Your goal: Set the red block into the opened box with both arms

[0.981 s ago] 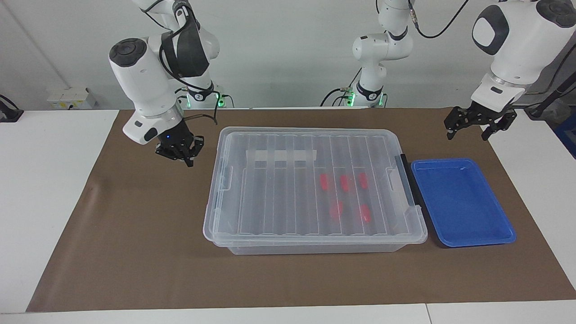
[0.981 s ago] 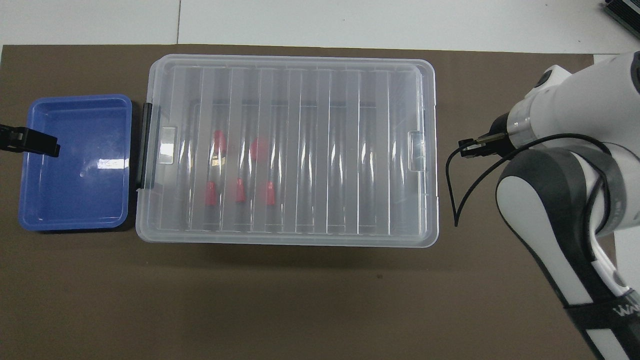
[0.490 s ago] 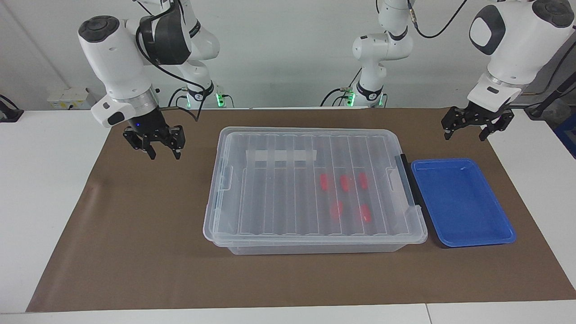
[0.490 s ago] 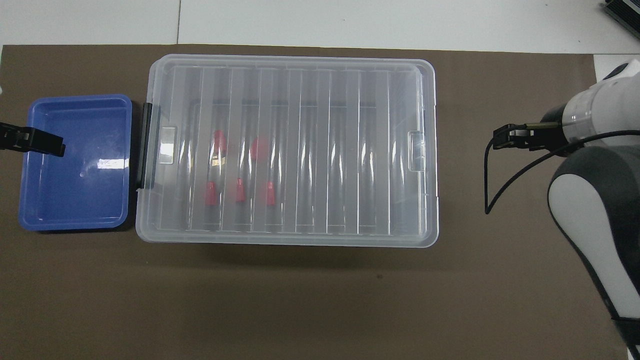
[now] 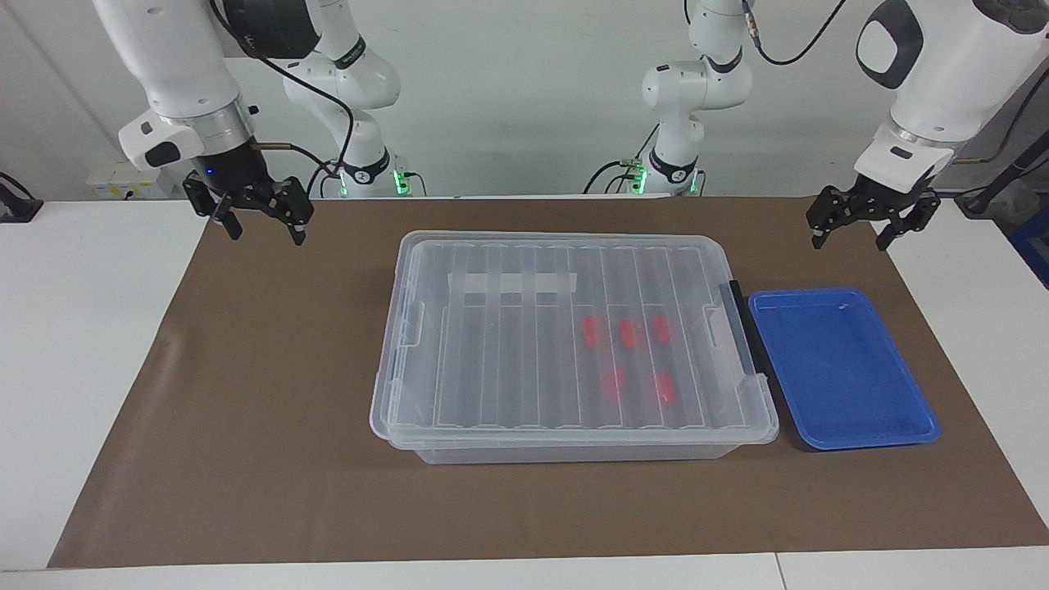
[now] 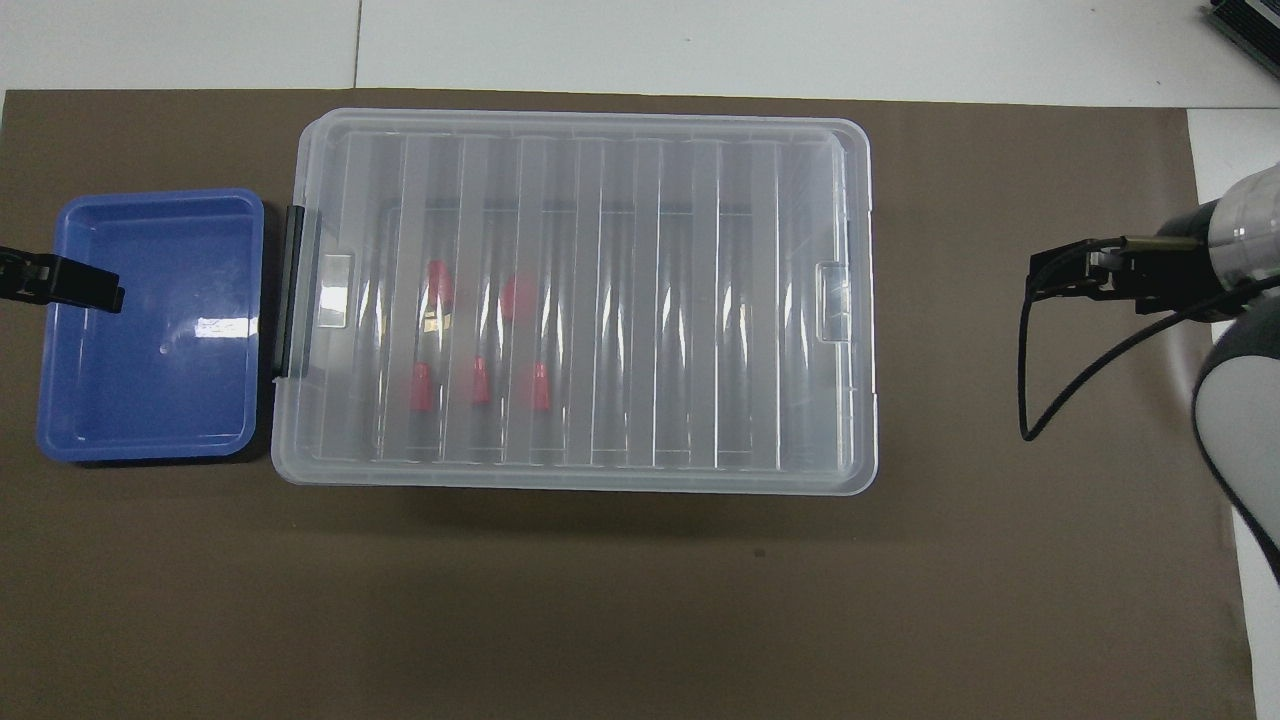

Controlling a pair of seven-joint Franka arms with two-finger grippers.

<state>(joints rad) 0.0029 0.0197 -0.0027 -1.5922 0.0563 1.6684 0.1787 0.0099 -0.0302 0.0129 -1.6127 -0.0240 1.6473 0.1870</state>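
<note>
You are looking at both hands hanging spread and holding nothing: the right hand (image 5: 257,215) over the mat well clear of the clear storage box (image 5: 565,344), the left hand (image 5: 871,220) above the blue tray's (image 5: 844,369) edge. The ribbed lid (image 5: 524,328) is sitting closed, with five red blocks (image 5: 627,333) inside beneath it, toward the left hand, so your placing looks finished.

**Both arms raised, grippers empty**

My right gripper (image 5: 262,221) hangs from an upright wrist, fingers pointing down and spread, holding nothing. My left gripper (image 5: 856,228) hangs the same way at my other end, fingers apart and empty too.
</note>
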